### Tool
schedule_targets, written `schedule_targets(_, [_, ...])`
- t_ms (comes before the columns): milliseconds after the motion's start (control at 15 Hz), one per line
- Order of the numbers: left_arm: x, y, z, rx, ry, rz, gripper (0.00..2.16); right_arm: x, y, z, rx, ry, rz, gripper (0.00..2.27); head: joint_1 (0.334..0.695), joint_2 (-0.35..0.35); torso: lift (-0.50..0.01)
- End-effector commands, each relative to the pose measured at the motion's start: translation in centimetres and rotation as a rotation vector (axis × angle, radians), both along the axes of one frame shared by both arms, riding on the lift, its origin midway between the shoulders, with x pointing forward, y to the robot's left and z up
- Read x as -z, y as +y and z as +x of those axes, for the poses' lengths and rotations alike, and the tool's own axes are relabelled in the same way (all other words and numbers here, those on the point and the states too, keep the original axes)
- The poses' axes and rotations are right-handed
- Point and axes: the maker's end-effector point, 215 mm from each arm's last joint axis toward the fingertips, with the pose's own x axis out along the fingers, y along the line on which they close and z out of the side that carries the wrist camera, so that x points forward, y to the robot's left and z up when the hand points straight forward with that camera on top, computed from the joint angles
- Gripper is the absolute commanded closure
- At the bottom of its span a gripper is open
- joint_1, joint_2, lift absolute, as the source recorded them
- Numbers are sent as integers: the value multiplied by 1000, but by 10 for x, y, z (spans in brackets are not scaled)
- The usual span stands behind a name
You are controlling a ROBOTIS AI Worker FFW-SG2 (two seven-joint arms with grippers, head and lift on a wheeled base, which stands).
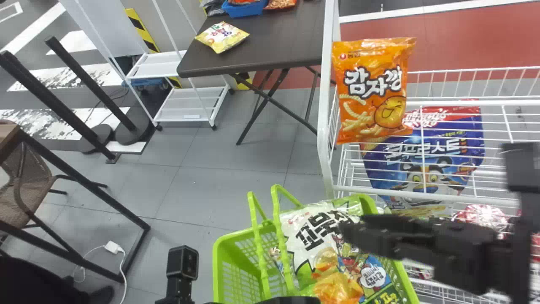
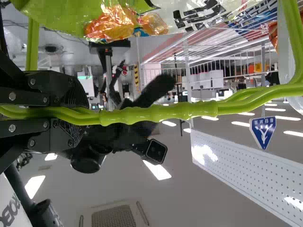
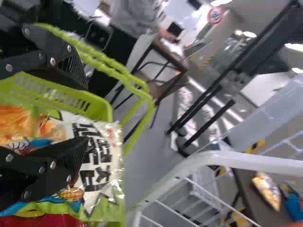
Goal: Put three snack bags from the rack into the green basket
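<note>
Head view: over the right side of the lime-green plastic lattice basket (image 1: 217,257), the black right gripper (image 1: 352,231) hovers above a white-and-green glossy snack bag (image 1: 310,228). That bag stands high by the far rim; a sideways brush could tip it out. A puffy orange foil bag (image 1: 371,90) stands on the white wire rack (image 1: 326,105), its slick film likely to slip under a shallow pinch.

Left wrist view: the black left gripper (image 2: 84,117) is clamped on the beaded green handle (image 2: 165,111); a tug could tilt the basket.

Right wrist view: the right fingers (image 3: 71,158) stand apart, so closing low might snag crinkled film.
</note>
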Motion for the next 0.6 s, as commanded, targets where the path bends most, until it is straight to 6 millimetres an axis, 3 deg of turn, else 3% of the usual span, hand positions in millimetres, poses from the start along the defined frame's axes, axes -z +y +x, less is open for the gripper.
schedule_targets(0, [-2, 0, 0, 1, -3, -10, 2152, -13, -60, 51, 228, -159, -54, 33, 695, 350, 0])
schedule_targets(133, [-2, 0, 0, 0, -2, -11, 2148, 9, -122, 98, 457, -321, -282, 39, 695, 316, 0])
schedule_targets(267, [-1, 1, 1, -1, -1, -12, 2152, 29, -167, 123, 622, -442, -488, 43, 695, 193, 0])
schedule_targets(400, [-1, 1, 1, -1, -1, -11, 2152, 58, -189, 127, 689, -468, -602, 43, 695, 37, 0])
schedule_targets(533, [0, 1, 1, -1, 2, -11, 2148, 80, -204, 124, 728, -491, -628, 53, 695, -2, 0])
